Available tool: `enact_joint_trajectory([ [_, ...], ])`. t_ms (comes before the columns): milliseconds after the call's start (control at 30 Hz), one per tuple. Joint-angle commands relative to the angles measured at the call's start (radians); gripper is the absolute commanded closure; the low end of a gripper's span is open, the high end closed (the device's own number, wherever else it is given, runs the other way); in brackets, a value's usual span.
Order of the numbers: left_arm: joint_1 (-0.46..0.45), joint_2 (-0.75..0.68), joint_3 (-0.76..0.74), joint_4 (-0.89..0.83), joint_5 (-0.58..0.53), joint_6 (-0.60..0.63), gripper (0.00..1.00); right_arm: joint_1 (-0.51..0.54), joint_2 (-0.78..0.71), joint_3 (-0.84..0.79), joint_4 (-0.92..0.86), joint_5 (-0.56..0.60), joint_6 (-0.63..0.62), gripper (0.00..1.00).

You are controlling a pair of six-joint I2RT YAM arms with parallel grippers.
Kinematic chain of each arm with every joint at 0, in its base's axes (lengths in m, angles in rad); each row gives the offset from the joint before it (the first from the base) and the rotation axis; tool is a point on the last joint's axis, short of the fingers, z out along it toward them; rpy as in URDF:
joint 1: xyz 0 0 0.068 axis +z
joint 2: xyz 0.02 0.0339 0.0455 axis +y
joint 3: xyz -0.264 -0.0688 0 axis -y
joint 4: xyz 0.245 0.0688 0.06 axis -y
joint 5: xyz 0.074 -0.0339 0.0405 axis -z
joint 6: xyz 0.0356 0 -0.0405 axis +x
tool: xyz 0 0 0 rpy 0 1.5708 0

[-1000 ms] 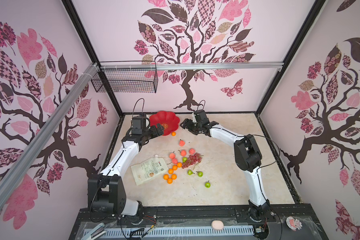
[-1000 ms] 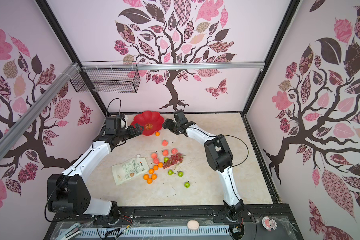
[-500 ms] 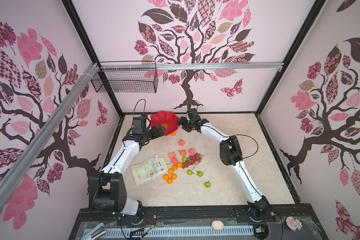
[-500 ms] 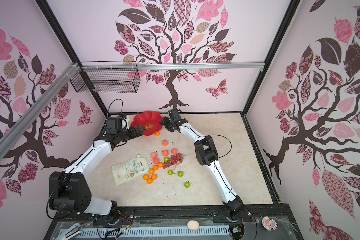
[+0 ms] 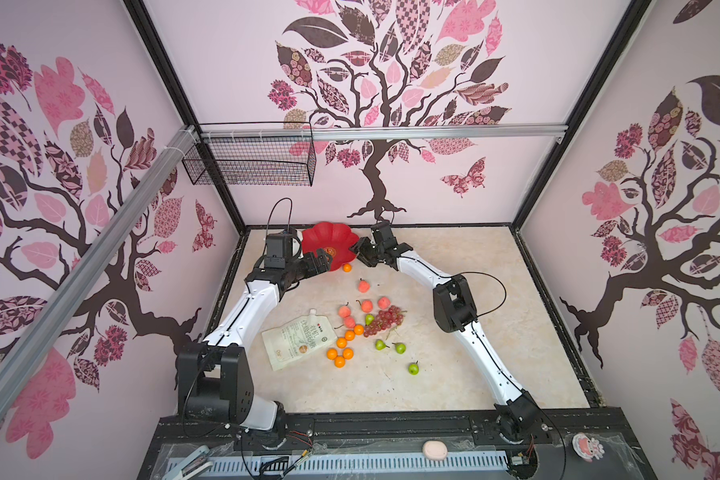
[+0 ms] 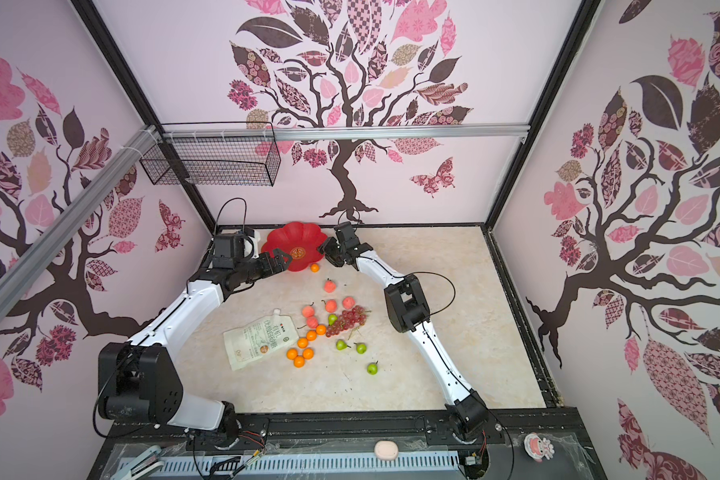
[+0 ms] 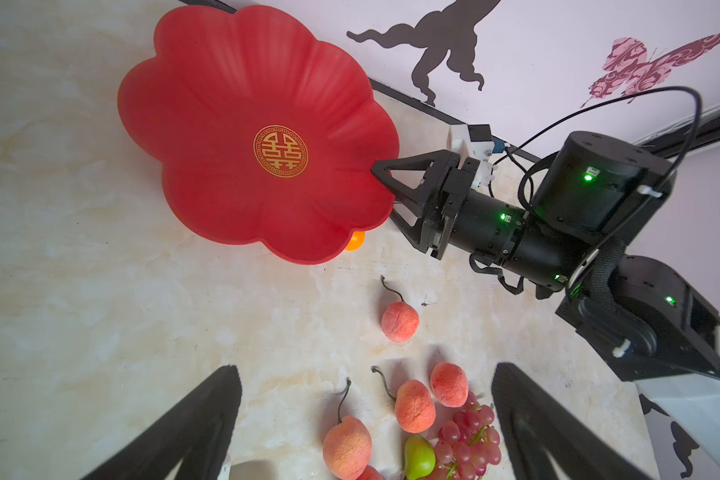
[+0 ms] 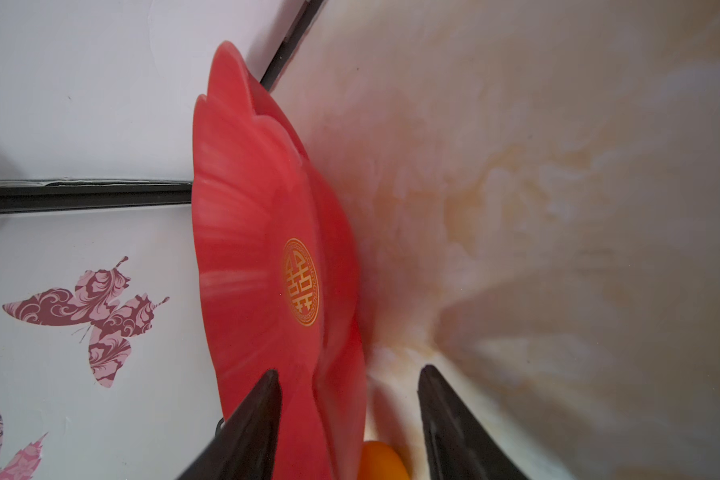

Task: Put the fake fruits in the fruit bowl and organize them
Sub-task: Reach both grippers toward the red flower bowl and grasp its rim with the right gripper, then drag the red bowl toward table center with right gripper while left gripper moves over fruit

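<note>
Our right gripper [image 8: 350, 370] stands part open astride the rim of the fruit bowl [image 8: 242, 208]. In the right wrist view we see one jaw over the red inner face. The other jaw is on the outer side, with bare table [image 8: 558, 208] showing between it and the rim, so we do not see it clamped on anything. In the left wrist view the same right gripper [image 7: 385, 189] has its upper jaw tip at the scalloped edge, and the lower jaw passes beneath it. Just beside that spot a single orange [image 7: 355, 241] peeks out from under the rim.

In both top views the fruit bowl [image 5: 329, 239] [image 6: 296, 239] sits at the back of the table, close to the rear wall and left of the middle, with its gold emblem uncovered. Our left gripper [image 5: 327, 259] is at the bowl's near left edge with its jaws spread wide. We see nothing between them in the left wrist view, where they stop short of the rim.

Further forward, a lone peach [image 5: 363, 286] lies apart from the rest. Nearer the front, more peaches [image 5: 366, 306] crowd beside the grape bunch [image 5: 385, 320], and one pear [image 5: 368, 319] is wedged between them. Small oranges [image 5: 341, 342] trail along the edge of the white printed pouch [image 5: 298, 338], and three more pears [image 5: 399, 348] are scattered toward the front. All of this fruit lies on the table outside the bowl. A black wire basket [image 5: 250, 160] hangs on the rear wall above.
</note>
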Motion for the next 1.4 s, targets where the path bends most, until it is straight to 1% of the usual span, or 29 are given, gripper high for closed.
enact_joint_trajectory([
  [0, 0.004, 0.015, 0.023, 0.015, 0.004, 0.002, 0.02, 0.006, 0.049, 0.039, 0.021, -0.019, 0.027, 0.50],
  [200, 0.006, 0.023, 0.025, 0.016, 0.008, -0.004, 0.02, 0.005, 0.042, 0.039, 0.025, -0.023, 0.030, 0.63],
  [333, 0.006, 0.022, 0.021, 0.019, 0.011, -0.009, 0.03, 0.005, 0.038, 0.041, 0.045, -0.029, 0.052, 0.72],
  [467, 0.006, 0.020, 0.018, 0.021, 0.011, -0.012, 0.03, 0.005, 0.034, 0.044, 0.052, -0.031, 0.065, 0.80],
  [967, 0.007, -0.031, 0.000, 0.019, -0.035, -0.013, 0.04, -0.002, -0.023, 0.069, 0.058, -0.023, 0.066, 0.97],
  [1067, 0.012, -0.069, -0.014, 0.032, -0.039, 0.000, 0.04, -0.015, -0.054, 0.067, 0.058, -0.024, 0.056, 1.00],
  [1167, 0.014, -0.145, -0.070, 0.110, -0.033, 0.028, 0.04, -0.035, -0.103, 0.058, 0.035, -0.022, 0.029, 1.00],
  [1267, 0.013, -0.174, -0.094, 0.148, -0.011, 0.041, 0.02, -0.062, -0.191, -0.020, 0.009, -0.022, -0.016, 1.00],
  [1367, 0.010, -0.158, -0.088, 0.157, 0.042, 0.038, 0.02, -0.086, -0.331, -0.198, 0.028, -0.005, -0.083, 1.00],
])
